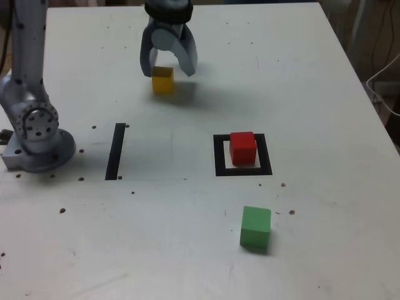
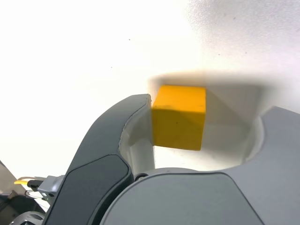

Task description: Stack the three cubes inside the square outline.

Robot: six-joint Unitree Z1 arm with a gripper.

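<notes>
1. Near the white table's (image 1: 312, 75) far edge: grey two-fingered gripper (image 1: 169, 67), jaws spread wide around the small solid yellow cube (image 1: 163, 80), gripping nothing; one finger perhaps touching it.
2. Inside the thick black square outline (image 1: 219, 155): small red cube (image 1: 242, 147).
3. Toward the near edge: small green cube (image 1: 255, 227).
4. Step judged: yellow pickup; next, closing squarely.
</notes>
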